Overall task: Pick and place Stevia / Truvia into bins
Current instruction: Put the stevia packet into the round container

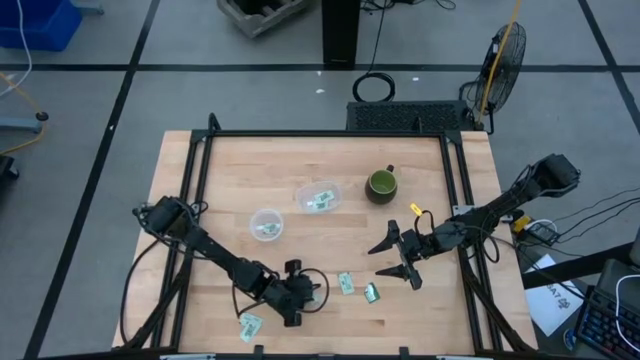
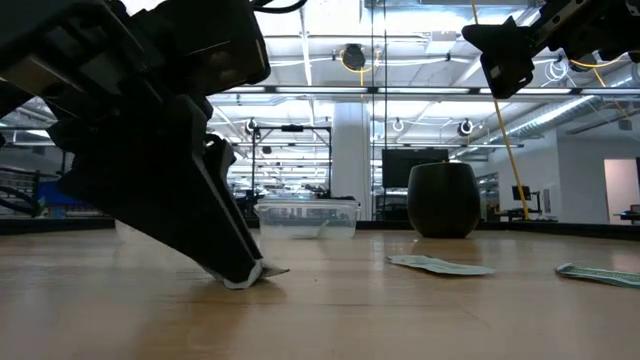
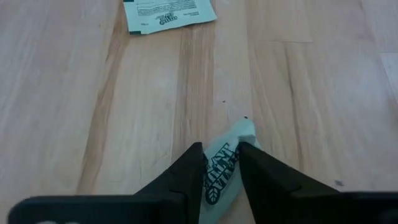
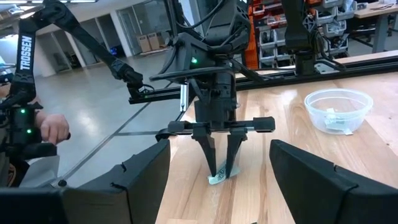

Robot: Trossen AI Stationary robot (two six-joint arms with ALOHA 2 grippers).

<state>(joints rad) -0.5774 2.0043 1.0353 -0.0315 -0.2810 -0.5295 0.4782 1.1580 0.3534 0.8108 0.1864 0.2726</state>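
Pale green-and-white Stevia sachets lie flat on the table: two overlapping near the near edge, two (image 1: 346, 283) (image 1: 372, 292) right of my left gripper. My left gripper (image 1: 293, 316) stands at the table's near middle, shut on another sachet (image 3: 222, 169). A further sachet (image 3: 168, 14) lies ahead of it in the left wrist view. The round bin (image 1: 267, 224) and the rounded-square bin (image 1: 318, 196) both hold sachets. My right gripper (image 1: 385, 258) hovers open above the table's right half, touching nothing. My left gripper pinches the sachet between its two fingertips (image 3: 189, 167), coming steeply from above. The paper is bowed up between the fingers, and its free end (image 3: 244, 129) sticks out ahead of them. In the low view the sachet's edge (image 2: 262, 271) sits on the table at the fingertip.
A dark green mug (image 1: 382, 184) stands right of the square bin. A black frame (image 1: 320, 134) runs around the tabletop. A person's hand (image 4: 50, 127) shows beyond the table in the right wrist view. Bare wood lies between the bins and the near sachets.
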